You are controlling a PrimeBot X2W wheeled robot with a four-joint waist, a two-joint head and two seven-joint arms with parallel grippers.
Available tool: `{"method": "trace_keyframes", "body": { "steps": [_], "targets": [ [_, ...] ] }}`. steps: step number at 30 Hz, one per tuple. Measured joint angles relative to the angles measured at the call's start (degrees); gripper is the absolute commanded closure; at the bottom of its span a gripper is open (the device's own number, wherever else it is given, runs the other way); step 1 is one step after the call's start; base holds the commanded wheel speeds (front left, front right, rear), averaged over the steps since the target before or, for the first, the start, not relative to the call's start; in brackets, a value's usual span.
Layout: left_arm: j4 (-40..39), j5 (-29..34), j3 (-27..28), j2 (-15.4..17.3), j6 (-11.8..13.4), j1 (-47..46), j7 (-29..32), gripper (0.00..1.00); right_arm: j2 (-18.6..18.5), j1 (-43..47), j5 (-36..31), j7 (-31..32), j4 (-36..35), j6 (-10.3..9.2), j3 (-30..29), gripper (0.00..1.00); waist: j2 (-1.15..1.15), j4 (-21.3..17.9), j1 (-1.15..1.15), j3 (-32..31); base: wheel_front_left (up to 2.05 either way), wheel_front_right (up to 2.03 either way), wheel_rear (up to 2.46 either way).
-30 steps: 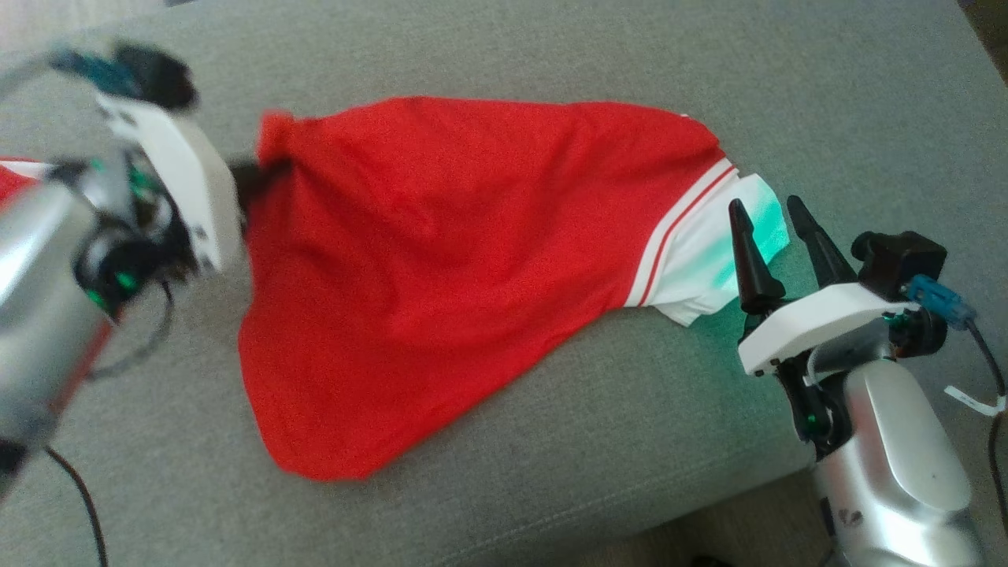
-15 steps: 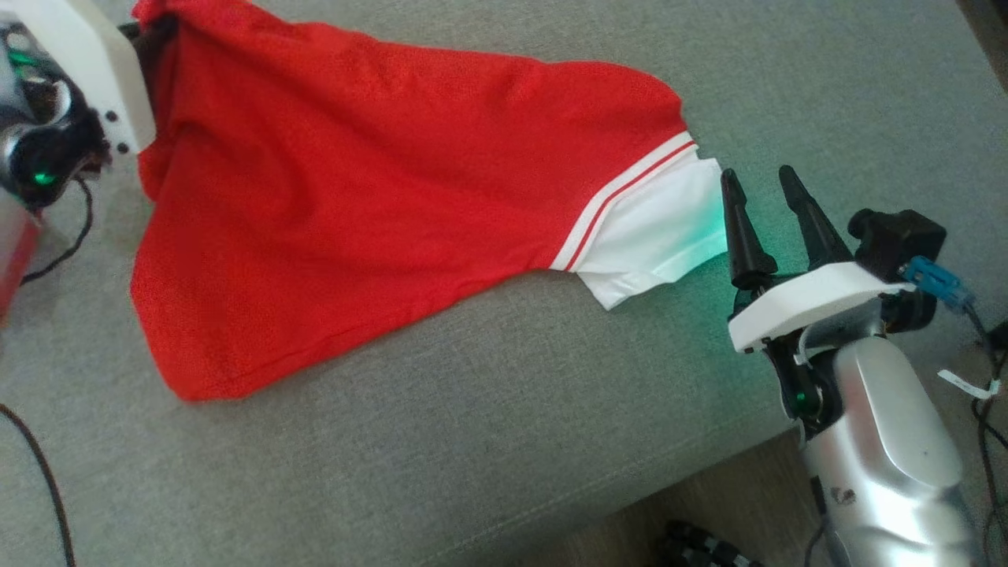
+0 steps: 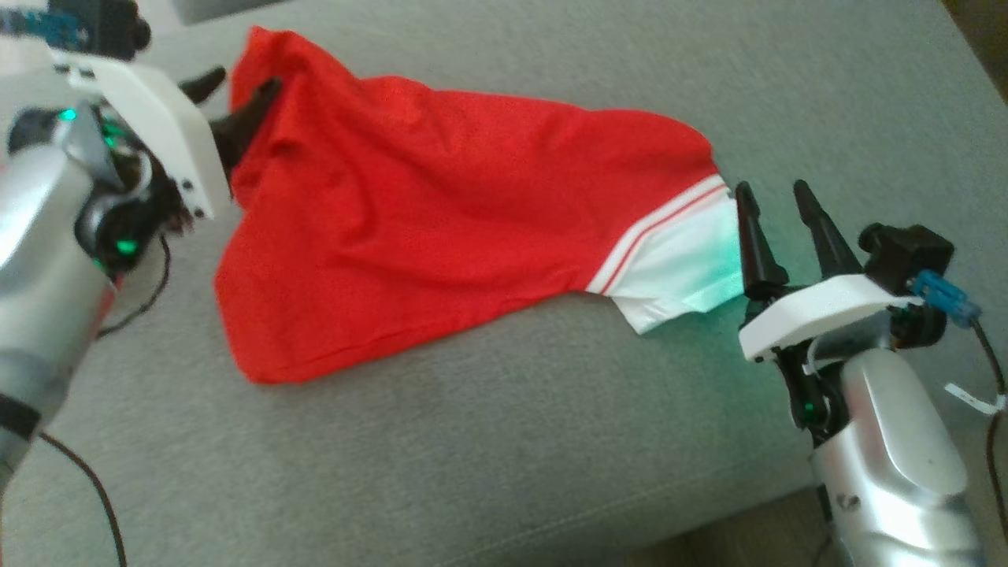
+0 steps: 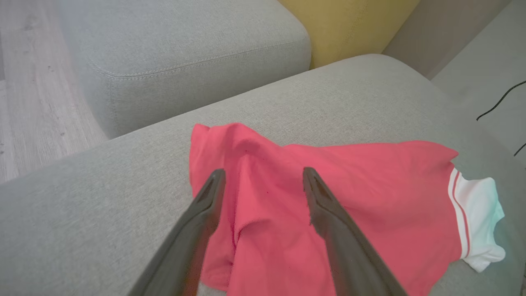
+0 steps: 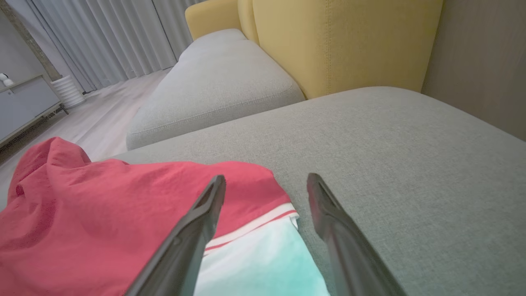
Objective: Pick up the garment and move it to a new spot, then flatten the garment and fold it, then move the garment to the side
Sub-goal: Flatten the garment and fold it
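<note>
A red garment (image 3: 441, 228) with a white, red-striped end lies spread and wrinkled on the grey sofa cushion (image 3: 472, 472). My left gripper (image 3: 236, 94) is open at the garment's bunched far-left corner, and its fingers straddle the cloth without pinching it. The left wrist view has the left gripper (image 4: 263, 172) hovering over the red garment (image 4: 370, 185). My right gripper (image 3: 772, 190) stands open at the white end, its left finger touching or just beside the cloth edge. From the right wrist, the right gripper (image 5: 266, 179) is over the garment (image 5: 102, 205) there.
A second grey cushion (image 4: 185, 49) and a yellow sofa back (image 5: 349, 41) stand beyond the garment. Wood floor (image 4: 24, 82) lies past the cushion's far side. The cushion's front edge (image 3: 709, 512) runs near my right arm. A black cable (image 3: 134, 299) hangs by the left arm.
The left gripper has opened and let go of the garment's corner, which now rests bunched on the cushion. The head camera has shifted. The right gripper stays open by the white end.
</note>
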Motion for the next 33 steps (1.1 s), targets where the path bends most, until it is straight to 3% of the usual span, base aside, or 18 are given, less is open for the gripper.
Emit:
{"method": "trace_keyframes", "body": {
  "steps": [4,6,11,14,17,21,26,33],
  "targets": [
    [-1.98,-0.78,0.02,0.67,0.35,4.25,-3.58,0.0,-0.15,2.29,-0.21,-0.02,-0.47,0.0,-1.49,0.0,0.0,2.92,0.0,-2.67,0.0,0.0,0.0],
    [-3.79,-0.78,0.82,1.62,2.1,6.6,-7.04,0.0,-0.19,3.46,-0.63,0.01,-0.6,0.0,-2.54,0.0,0.0,4.26,0.0,-3.94,0.0,0.0,0.0],
    [-12.52,1.24,3.34,3.54,9.87,13.83,-19.72,0.0,-0.46,5.72,-1.21,-1.02,-2.42,0.0,-3.68,0.0,0.0,7.02,0.0,-6.77,0.0,0.0,0.0],
    [-18.48,2.22,5.49,4.89,15.08,20.39,-23.73,0.0,-0.51,7.37,-1.56,-1.98,-2.99,0.0,-4.52,0.0,0.0,8.37,0.0,-7.99,0.0,0.0,0.0],
    [-25.07,3.57,10.8,5.61,19.7,28.45,-24.44,0.0,-0.48,9.26,-2.19,-2.03,-3.46,0.0,-4.74,0.0,0.0,9.36,0.0,-8.62,0.0,0.0,0.0],
    [-35.53,13.49,24.54,2.58,23.54,39.72,-24.49,0.0,-0.44,11.04,-2.66,-2.48,-4.08,0.0,-5.95,0.0,0.0,9.95,0.0,-9.12,0.0,0.0,0.0],
    [-42.1,25.17,36.2,-6.7,23.86,55.17,-24.58,0.0,-0.43,13.02,-3.6,-3.34,-5.11,0.0,-7.49,0.0,0.0,10.45,0.0,-10.01,0.0,0.0,0.0],
    [-40.14,33.79,43.11,-13.7,18.51,63.31,-24.73,0.0,-1.0,13.93,-4.15,-7.27,-6.47,0.0,-6.42,0.0,0.0,11.29,0.0,-11.48,0.0,0.0,0.0]
  ]
}}
